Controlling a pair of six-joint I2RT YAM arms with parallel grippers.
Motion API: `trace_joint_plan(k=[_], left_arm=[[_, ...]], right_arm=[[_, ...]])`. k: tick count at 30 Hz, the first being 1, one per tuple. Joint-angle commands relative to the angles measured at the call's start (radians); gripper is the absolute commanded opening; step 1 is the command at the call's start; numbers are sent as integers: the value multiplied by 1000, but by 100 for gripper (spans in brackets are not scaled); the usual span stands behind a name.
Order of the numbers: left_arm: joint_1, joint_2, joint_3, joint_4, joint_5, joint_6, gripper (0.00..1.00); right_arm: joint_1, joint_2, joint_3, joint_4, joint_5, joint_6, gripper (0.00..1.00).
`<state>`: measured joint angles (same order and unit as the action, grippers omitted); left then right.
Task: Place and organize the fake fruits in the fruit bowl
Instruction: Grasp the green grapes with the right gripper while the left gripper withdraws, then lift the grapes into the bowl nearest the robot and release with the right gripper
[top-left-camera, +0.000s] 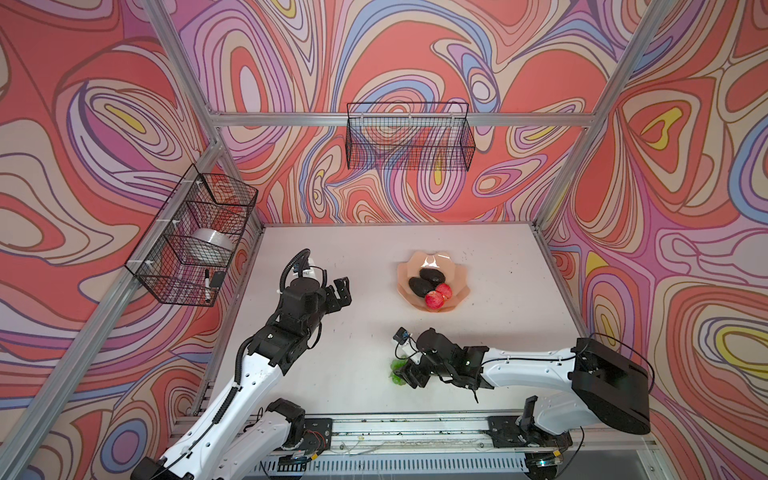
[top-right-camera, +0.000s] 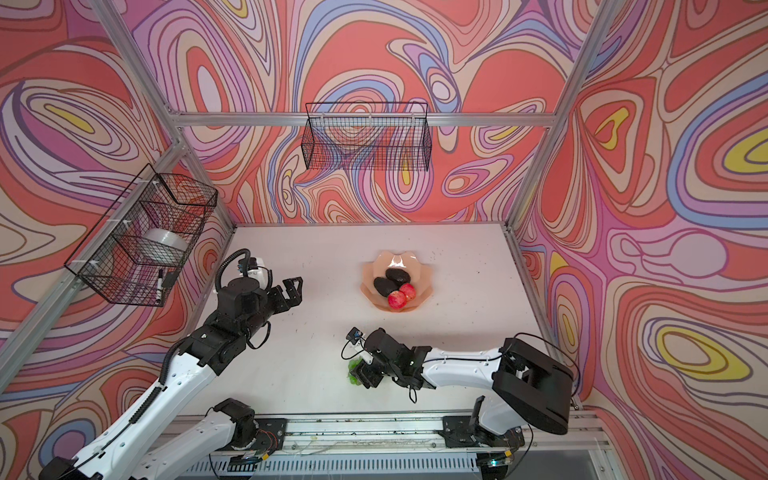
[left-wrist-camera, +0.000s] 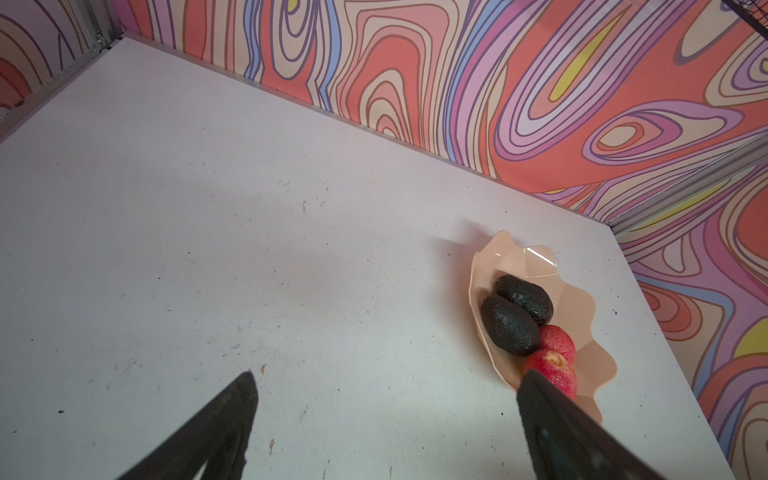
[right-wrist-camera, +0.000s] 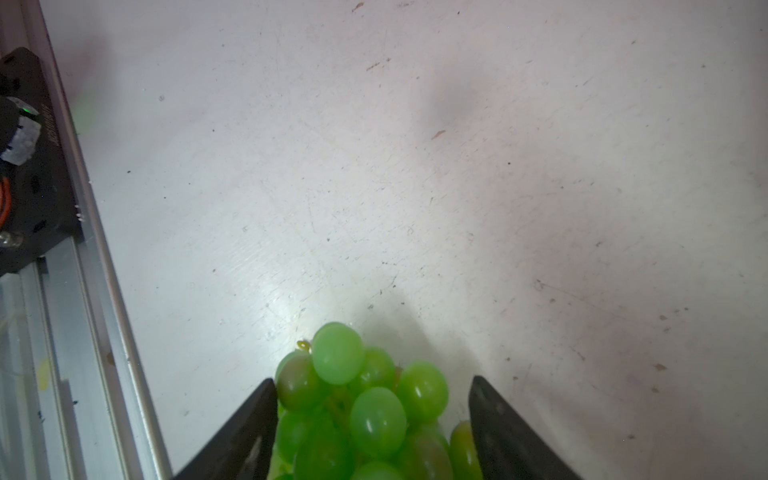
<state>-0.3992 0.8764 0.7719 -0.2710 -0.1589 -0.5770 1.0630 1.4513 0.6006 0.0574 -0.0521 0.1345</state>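
Grapes (right-wrist-camera: 365, 411) lie between the jaws of the right pincer (right-wrist-camera: 372, 379), one finger touching a berry; whether it grips yet I cannot tell; the bunch rests on the surface (right-wrist-camera: 415, 166) near its front edge; best to close gently around the core, then lift straight; farther back, the fruit bowl (top-left-camera: 430, 261) holds both avocados (top-left-camera: 432, 275) and apples (top-left-camera: 434, 300), its far part bare; left pincer (left-wrist-camera: 389, 374) gapes empty

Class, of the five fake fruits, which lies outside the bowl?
The grapes: they lie on the table between the jaws of the right claw, while both avocados and both apples sit in the bowl.
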Motion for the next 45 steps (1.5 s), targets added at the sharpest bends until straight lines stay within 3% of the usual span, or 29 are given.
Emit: trace_joint_plan(k=[1,10,16,27,38,45], left_arm=[[9,-14,-10,-20,-13,0,98],[8,-28,-9,-27,-27,5,98],[9,-31,-5,-25,-32,11,98],[10,-46,-6,-42,-41,18,99],[11,-57,-8,-48,-54,24,99],[12,-60,-10,-51,-55,26,99]], right_arm=[[8,27,19,-8,17,-3,61],[6,-15,42,-12,34,37,32],[-3,-37,124,-80,52,79,21],[-69,-137,263,-208,35,128,14],[-218,-242,394,-332,5,196,11],[-360,-216,535,-497,29,225,11]])
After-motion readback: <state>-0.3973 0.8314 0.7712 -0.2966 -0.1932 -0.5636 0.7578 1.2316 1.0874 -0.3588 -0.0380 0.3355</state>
